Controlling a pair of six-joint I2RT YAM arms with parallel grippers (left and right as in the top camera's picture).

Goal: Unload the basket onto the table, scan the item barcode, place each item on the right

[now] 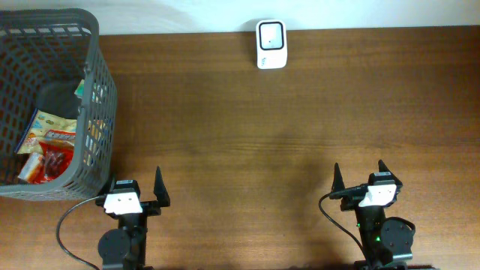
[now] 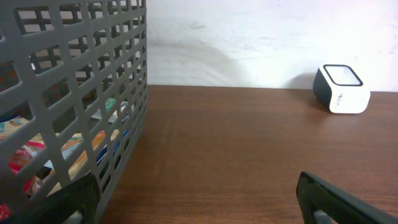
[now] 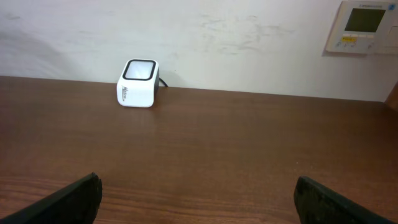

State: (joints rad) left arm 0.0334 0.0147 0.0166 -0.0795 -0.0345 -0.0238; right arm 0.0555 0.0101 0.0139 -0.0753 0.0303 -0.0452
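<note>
The item to be scanned has not been picked out yet: several snack packets [image 1: 51,142] lie loose in the bottom of the grey plastic basket [image 1: 101,90], which stands just ahead and to the outside of the left gripper [image 1: 135,180], close enough that its mesh wall fills about the left third of that wrist's view. That nearness probably makes the left arm the one to reach in over the rim. Its jaws are spread wide and hold nothing. The right gripper [image 1: 358,171] is likewise wide open and empty, parked well apart from the basket. The white scanner [image 1: 271,44] sits far ahead of both grippers, roughly between them, against the back edge, window tilted up and toward the arms (so a barcode would be shown from above and in front, I'd judge). The table [image 1: 240,142] is dark wood grain, bare in the middle. Behind it is a scuffed white wall [image 3: 217,43] with a small control panel [image 3: 364,26] at upper right.
</note>
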